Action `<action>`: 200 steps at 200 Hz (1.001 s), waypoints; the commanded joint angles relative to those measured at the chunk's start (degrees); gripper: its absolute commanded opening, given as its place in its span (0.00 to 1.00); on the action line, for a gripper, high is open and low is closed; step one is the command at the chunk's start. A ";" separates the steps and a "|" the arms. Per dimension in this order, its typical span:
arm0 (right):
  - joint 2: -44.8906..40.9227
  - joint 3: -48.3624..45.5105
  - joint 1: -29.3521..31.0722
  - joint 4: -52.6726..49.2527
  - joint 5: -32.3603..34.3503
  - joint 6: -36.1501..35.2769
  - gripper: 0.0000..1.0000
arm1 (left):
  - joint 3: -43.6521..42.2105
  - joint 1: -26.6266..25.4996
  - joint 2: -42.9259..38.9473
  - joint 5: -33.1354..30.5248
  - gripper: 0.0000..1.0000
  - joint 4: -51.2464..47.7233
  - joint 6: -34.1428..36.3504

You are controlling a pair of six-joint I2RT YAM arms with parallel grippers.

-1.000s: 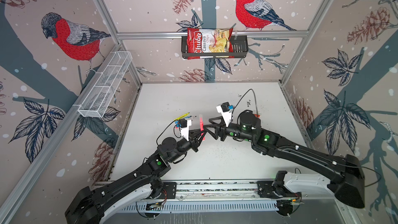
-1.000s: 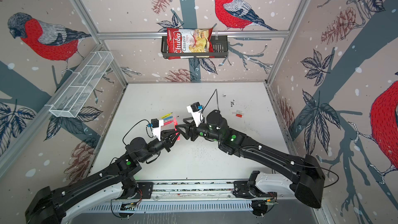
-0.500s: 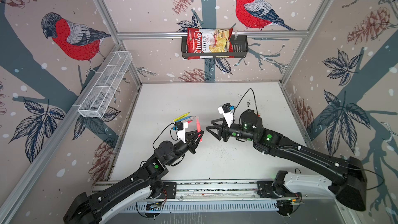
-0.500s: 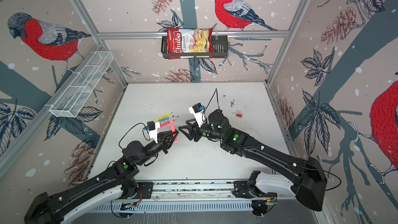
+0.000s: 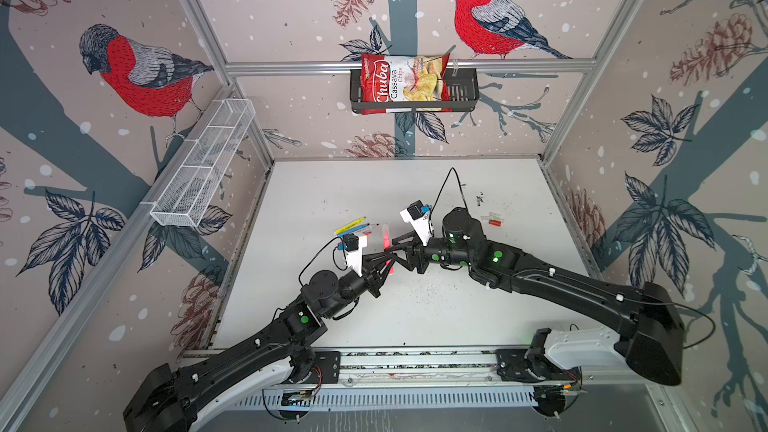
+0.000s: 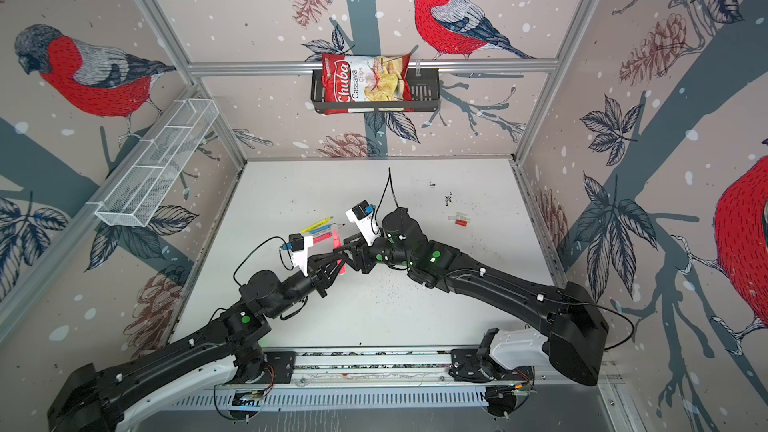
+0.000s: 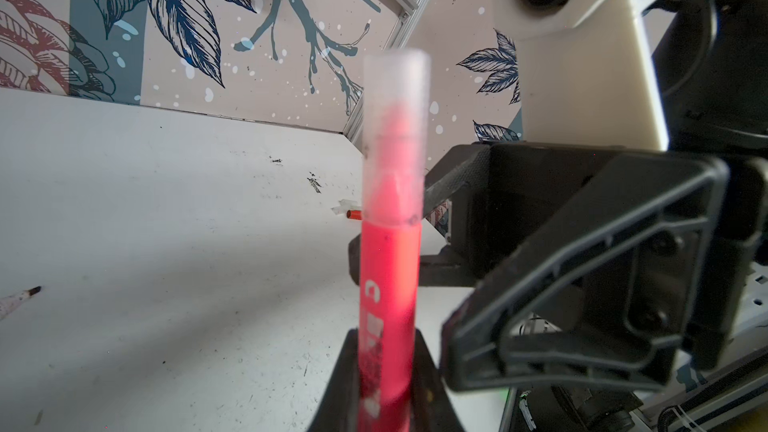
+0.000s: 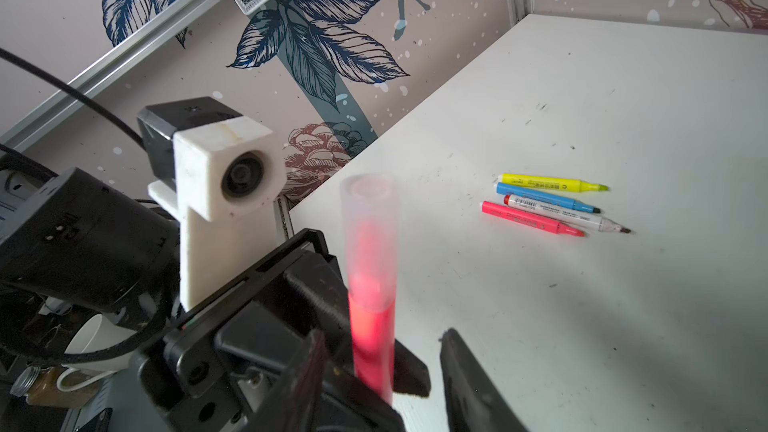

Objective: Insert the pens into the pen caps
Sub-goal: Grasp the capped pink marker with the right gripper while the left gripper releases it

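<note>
**Top views.** In both top views two black robot arms meet over the middle of a white table (image 5: 415, 317). The left gripper (image 5: 379, 268) is clamped on the lower body of a neon pink pen (image 5: 387, 248), which is raised above the table. The right gripper (image 5: 395, 243) has its fingertips at the pen's upper part. Half a second ago it stood drawn back with a gap, so it has come back in. Four uncapped pens lie side by side behind the left gripper, the yellow pen (image 6: 316, 225) furthest back. The spare caps, among them a red cap (image 6: 460, 223), lie well apart on the right.

**Left wrist view.** A translucent cap (image 7: 395, 118) covers the pink pen's tip, and its rim meets the coloured body. The right gripper's black frame is just beside it.

**Right wrist view.** The capped pen rises between the right gripper's fingers (image 8: 469, 376). They stand apart, one close to the pen and the other with bare table showing between, so they are not gripping it. Beyond lie the yellow pen, a blue pen (image 8: 544, 197), a white-bodied pen (image 8: 561, 214) and a second pink pen (image 8: 532, 218).

This pen looks finished. The return is probably a last press on the cap or a takeover, and four pens remain.
</note>
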 commanded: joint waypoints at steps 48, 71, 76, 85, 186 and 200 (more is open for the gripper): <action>2.23 1.66 0.03 -0.18 -2.11 -0.90 0.32 | 0.57 -0.08 0.52 0.00 0.00 3.60 0.65; 2.61 1.88 0.02 -0.58 -2.31 -0.98 0.26 | 0.45 -0.17 0.30 0.08 0.00 3.56 0.67; 2.66 1.88 -0.03 -0.64 -2.40 -0.98 0.24 | 0.41 -0.18 0.23 0.09 0.00 3.64 0.67; 2.64 1.80 0.14 -0.61 -2.44 -1.05 0.21 | 0.26 -0.14 0.10 0.09 0.00 3.74 0.72; 0.85 1.26 -3.29 -2.54 5.02 0.76 0.10 | 1.32 -0.58 -0.73 -3.99 0.40 -4.29 0.04; 0.86 1.74 -4.52 -3.83 6.85 0.83 0.10 | 1.32 -0.72 -1.61 -5.37 0.44 -6.42 0.26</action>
